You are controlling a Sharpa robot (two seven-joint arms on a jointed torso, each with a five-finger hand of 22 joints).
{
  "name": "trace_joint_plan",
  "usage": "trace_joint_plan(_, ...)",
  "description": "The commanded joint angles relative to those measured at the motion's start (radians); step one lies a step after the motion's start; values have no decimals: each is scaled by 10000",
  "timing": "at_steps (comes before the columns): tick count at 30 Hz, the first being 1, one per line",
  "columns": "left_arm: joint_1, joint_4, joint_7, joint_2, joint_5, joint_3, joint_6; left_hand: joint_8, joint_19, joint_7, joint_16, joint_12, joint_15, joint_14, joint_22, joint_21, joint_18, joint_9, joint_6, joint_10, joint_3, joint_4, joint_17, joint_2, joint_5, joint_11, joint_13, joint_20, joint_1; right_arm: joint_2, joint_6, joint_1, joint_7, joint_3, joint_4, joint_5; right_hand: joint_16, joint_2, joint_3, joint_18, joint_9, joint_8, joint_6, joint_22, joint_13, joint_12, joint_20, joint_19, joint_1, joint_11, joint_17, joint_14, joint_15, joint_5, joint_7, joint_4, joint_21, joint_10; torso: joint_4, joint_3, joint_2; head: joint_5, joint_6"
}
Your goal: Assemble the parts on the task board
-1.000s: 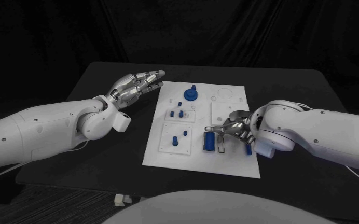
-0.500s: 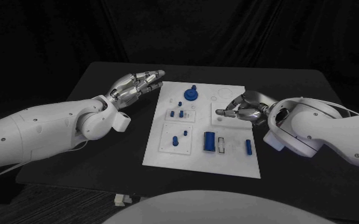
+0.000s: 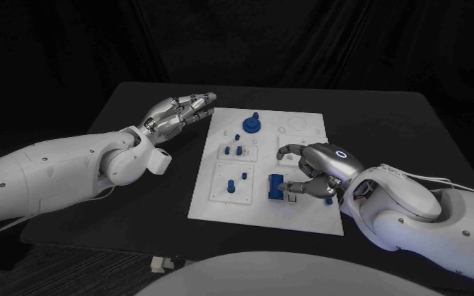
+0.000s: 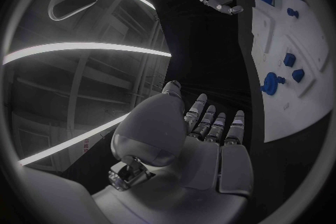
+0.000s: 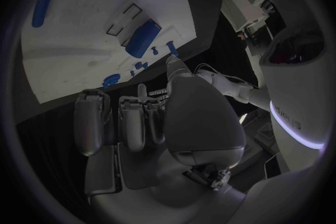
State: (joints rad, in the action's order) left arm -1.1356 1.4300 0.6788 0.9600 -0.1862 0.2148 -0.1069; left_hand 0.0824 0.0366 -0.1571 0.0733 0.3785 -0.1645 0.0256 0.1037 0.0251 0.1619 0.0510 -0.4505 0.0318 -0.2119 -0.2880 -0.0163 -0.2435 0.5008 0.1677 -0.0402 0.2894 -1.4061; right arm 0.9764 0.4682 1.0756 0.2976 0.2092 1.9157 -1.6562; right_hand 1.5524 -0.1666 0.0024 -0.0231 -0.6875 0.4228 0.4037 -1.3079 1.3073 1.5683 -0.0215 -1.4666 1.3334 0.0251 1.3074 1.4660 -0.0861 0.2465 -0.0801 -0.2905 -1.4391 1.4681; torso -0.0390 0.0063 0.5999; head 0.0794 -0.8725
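Risk of nudging the blue rectangular block (image 3: 277, 186) askew near the task board's (image 3: 222, 207) near edge: right hand (image 3: 318, 169) curled well above, empty; left hand (image 3: 181, 114) open, empty, beside the far-left corner.

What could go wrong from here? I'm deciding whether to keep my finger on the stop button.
The right hand hangs high over the task board, fingers curled above the blue block; it could knock that or the slim blue part. It holds nothing. The left hand hovers off the board, leaving it unbraced.
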Motion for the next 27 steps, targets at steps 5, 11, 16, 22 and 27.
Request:
trace_joint_plan(5, 19, 34, 275, 7, 16, -9, -85, 55, 61, -192, 43, 53, -20, 1, 17, 61, 83, 12, -79, 28, 11, 32, -14, -1, 49, -62, -15, 33, -121, -244, -440, -390, 978, -12, -211, -2226, -96, -510, -316, -121, -538, 1636, -916, -2139, 2635, 25, -83, -591, -698, -157, 2090, 924, 105, -1114, -107, -71, 314, 1027, -2, 0, 0, 4, -2)
trace_joint_plan(11, 21, 35, 259, 12, 16, -9, -100, 60, 64, -199, 42, 56, -19, -1, 23, 63, 83, 13, -91, 28, 16, 35, -14, -3, 61, -58, -15, 33, -131, -352, -475, -468, 1215, -12, -324, -2312, -115, -785, -644, -134, -644, 2398, -1189, -2123, 2635, 25, -89, -583, -1454, -159, 2056, 917, 104, -1895, -104, -93, 389, 1027, -2, 0, -1, 1, -2)
trace_joint_plan(16, 24, 38, 248, 15, 16, -9, -114, 60, 64, -199, 42, 56, -19, -1, 23, 63, 83, 13, -91, 28, 16, 35, -14, -3, 61, -58, -15, 33, -131, -409, -492, -489, 1363, -12, -375, -2332, -136, -797, -684, -144, -619, 2592, -1268, -2109, 2635, 25, -90, -571, -1773, -162, 2019, 908, 105, -1888, -110, -97, 445, 1027, -3, -1, -1, 6, -2)
trace_joint_plan(22, 26, 41, 227, 16, 16, -9, -143, 63, 66, -204, 42, 54, -19, -2, 25, 65, 82, 12, -91, 28, 21, 36, -13, -6, 67, -54, -15, 33, -139, -490, -793, -499, 1559, -12, -458, -2339, -192, -538, -420, -174, -492, 2946, -1338, -2066, 2635, 25, -110, -535, -1705, -178, 1921, 883, 124, -1280, -121, -79, 601, 1027, -1, 0, -1, -10, -2)
trace_joint_plan(27, 28, 45, 220, 18, 16, -9, -163, 63, 66, -204, 42, 54, -19, -2, 25, 65, 82, 12, -91, 28, 21, 36, -13, -6, 67, -54, -15, 33, -139, -567, -1024, -518, 1639, -12, -546, -2340, -166, -352, -272, -170, -324, 3177, -1295, -2074, 2635, 25, -114, -547, -1684, -175, 1973, 896, 122, -701, -116, -70, 588, 1027, -4, -2, -3, -17, -2)
